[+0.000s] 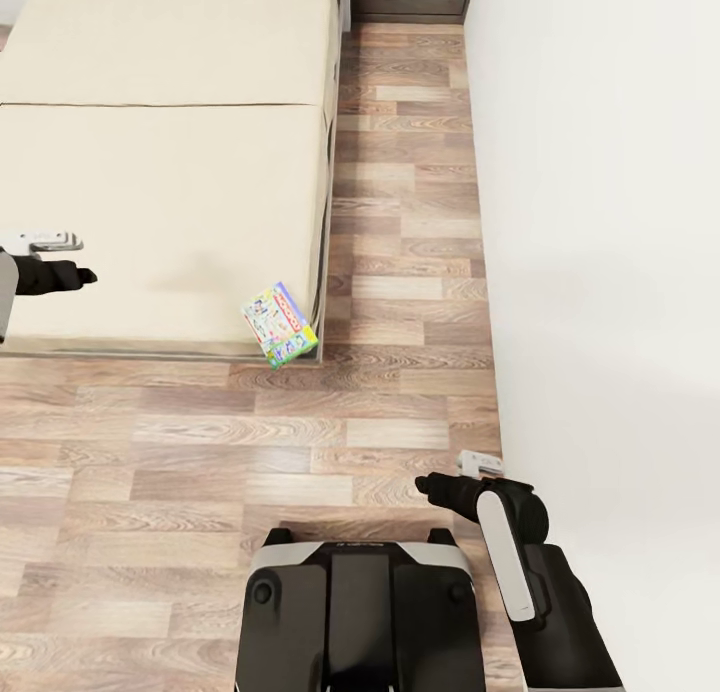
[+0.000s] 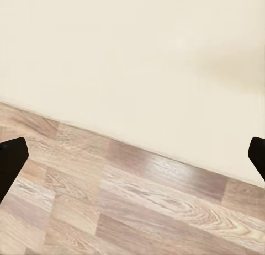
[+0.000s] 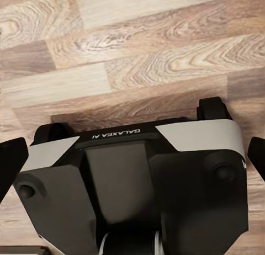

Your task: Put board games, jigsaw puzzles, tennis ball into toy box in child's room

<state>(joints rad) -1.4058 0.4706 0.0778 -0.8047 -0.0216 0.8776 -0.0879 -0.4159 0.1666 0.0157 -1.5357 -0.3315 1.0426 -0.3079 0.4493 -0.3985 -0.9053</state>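
Head view: game (image 1: 279,324) lies tilted at bed (image 1: 160,172) near corner, overhanging the edge above wood floor (image 1: 300,442). Left fingers (image 2: 11,161) spread, empty, over mattress edge. Right fingers (image 3: 10,166) spread, empty, above robot base (image 3: 132,183).

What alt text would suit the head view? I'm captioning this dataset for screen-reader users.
A colourful board game lies at the near corner of a beige bed, overhanging its edge above a wood-plank floor. The robot's base faces the bed; its left gripper hovers over the mattress, its right gripper hangs near a white wall.
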